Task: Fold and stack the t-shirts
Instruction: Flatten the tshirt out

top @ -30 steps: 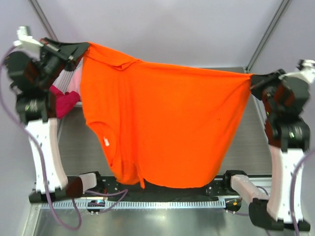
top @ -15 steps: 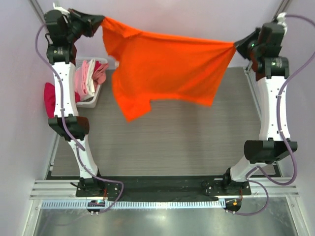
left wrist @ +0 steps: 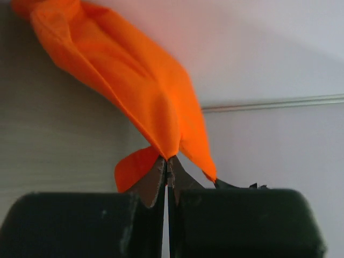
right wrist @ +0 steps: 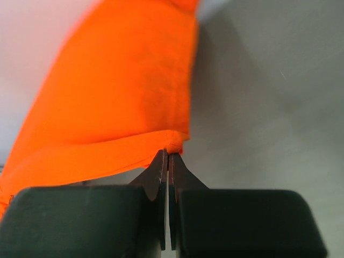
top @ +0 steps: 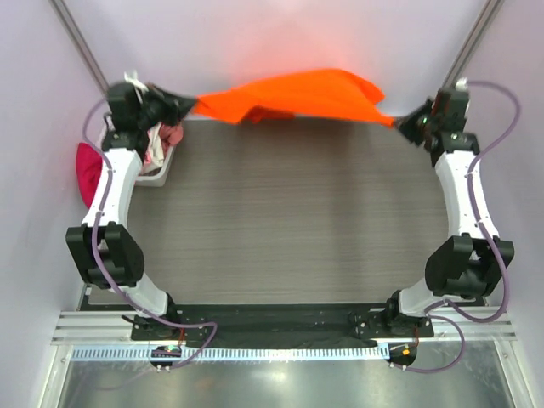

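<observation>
Along the far edge of the grey wood-grain table (top: 289,229), under pale lilac walls (top: 280,34), the left gripper (top: 192,105) and right gripper (top: 398,124) each pinch an end of the bright orange cloth t-shirt (top: 297,92).

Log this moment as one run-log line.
left jaws: shut on orange t-shirt edge | right jaws: shut on opposite edge | shirt: stretched between arms at table far edge | basket: other clothes inside

orange t-shirt (top: 297,95): blurred, shape unclear | basket (top: 150,179): mostly behind left arm (top: 115,183) | its shirts (top: 173,134): seemingly pink, indistinct
</observation>
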Controlling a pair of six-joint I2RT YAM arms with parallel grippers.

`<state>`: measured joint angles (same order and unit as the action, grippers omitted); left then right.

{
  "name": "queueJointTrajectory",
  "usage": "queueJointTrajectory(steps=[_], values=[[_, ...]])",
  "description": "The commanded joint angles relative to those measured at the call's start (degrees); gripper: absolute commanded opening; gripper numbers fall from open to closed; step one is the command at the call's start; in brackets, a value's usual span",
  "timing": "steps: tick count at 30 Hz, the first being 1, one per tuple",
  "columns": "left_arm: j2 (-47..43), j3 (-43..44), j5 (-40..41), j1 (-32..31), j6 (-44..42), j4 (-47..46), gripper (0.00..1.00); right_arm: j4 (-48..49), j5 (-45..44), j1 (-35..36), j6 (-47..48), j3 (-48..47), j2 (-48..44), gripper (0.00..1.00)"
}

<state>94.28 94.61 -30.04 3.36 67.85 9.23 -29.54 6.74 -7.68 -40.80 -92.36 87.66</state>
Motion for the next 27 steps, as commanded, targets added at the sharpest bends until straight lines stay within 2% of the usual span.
queueJointTrajectory(steps=[1,2,3,5,8,11,14,20,23,27], values=[[-5.8,-14.1,1.4,-2.5,-6.3,-2.9,0.0,5.4,2.2,-2.9,-1.8,12.7,-6.2,0.01],[-8.9,-17.7,1.6,-2.7,-6.7,-2.9,0.0,7.1,3.1,-3.6,-1.8,19.5,-8.4,0.01],[-10.6,-24.9,1.8,-2.8,-7.1,-3.7,0.0,7.8,3.4,-4.2,-2.1,22.7,-9.8,0.01],[-16.0,-31.9,2.3,-2.8,-8.2,-4.9,0.0,9.2,3.9,-5.8,-1.7,30.8,-12.1,0.01],[-24.4,-46.1,3.6,-2.8,-10.2,-5.6,0.0,9.2,2.9,-6.5,0.4,39.0,-17.3,0.01],[-31.1,-55.3,4.4,-2.8,-10.6,-5.1,0.0,9.1,0.6,-6.6,1.1,46.0,-22.8,0.01],[-39.9,-60.3,4.4,-2.8,-10.2,-3.6,0.0,8.4,-0.5,-6.6,0.7,51.9,-27.9,0.01],[-54.9,-70.6,4.6,-2.8,-8.5,6.2,0.0,4.7,-3.2,-6.6,-2.4,62.3,-41.1,0.01],[-61.7,-73.3,5.5,-2.8,-7.6,9.9,0.0,1.2,-5.8,-6.6,-3.5,65.1,-47.7,0.01],[-65.8,-73.6,6.8,-2.8,-7.4,12.8,0.0,-3.0,-6.5,-6.6,-3.6,65.6,-52.1,0.01]])
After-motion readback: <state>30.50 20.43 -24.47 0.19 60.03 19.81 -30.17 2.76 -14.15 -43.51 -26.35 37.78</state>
